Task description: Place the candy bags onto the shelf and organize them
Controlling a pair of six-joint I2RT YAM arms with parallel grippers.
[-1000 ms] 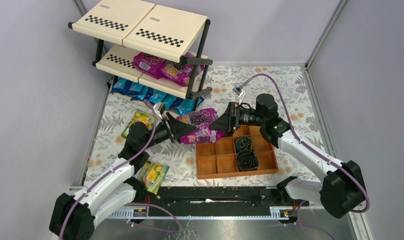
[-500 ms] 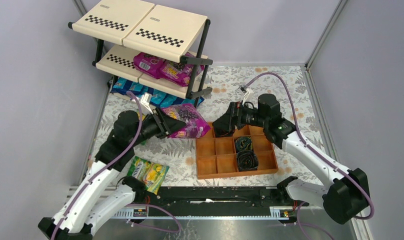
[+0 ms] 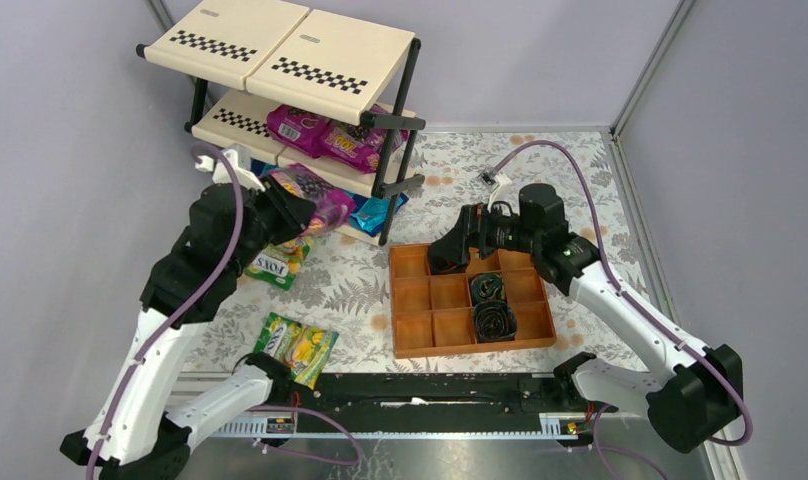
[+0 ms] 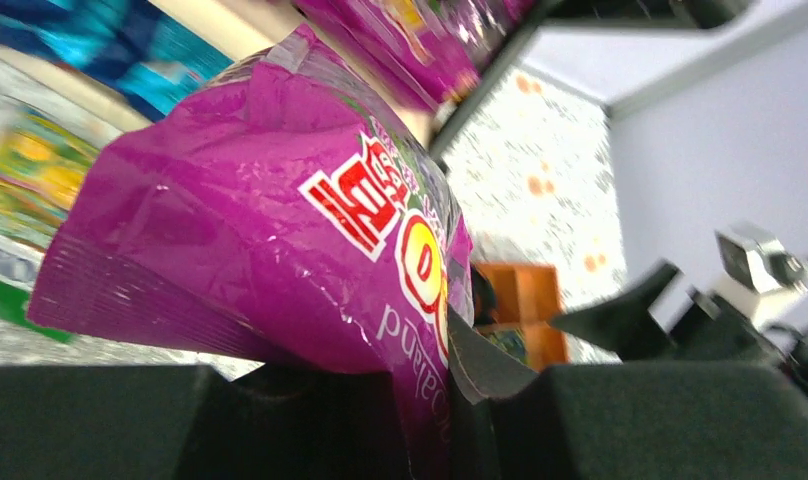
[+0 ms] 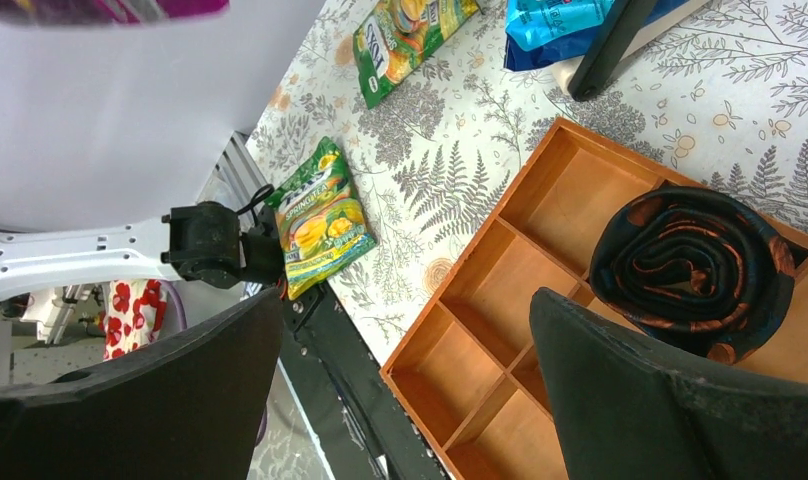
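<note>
My left gripper (image 3: 292, 212) (image 4: 450, 385) is shut on the lower edge of a magenta candy bag (image 3: 320, 198) (image 4: 270, 220), held in the air just in front of the shelf's (image 3: 280, 45) middle tier. Two magenta bags (image 3: 325, 135) lie on that tier, and blue bags (image 3: 372, 212) (image 5: 555, 20) sit on the bottom tier. One green-yellow bag (image 3: 275, 262) (image 5: 410, 35) lies on the table below my left arm, another (image 3: 298, 347) (image 5: 320, 220) near the front edge. Over the orange tray's far left corner, my right gripper (image 3: 448, 250) (image 5: 405, 330) stands wide open and holds nothing.
The orange-brown compartment tray (image 3: 393, 300) (image 5: 500, 290) sits right of centre with three dark coiled rolls (image 3: 492, 320) (image 5: 695, 265) in its cells. Grey walls close in the left, back and right. The shelf's black front post (image 3: 392, 180) stands near the held bag.
My left arm has lifted the magenta bag from beside the tray and swung it left and back, up to the shelf's front. The right gripper stayed open by the tray.
</note>
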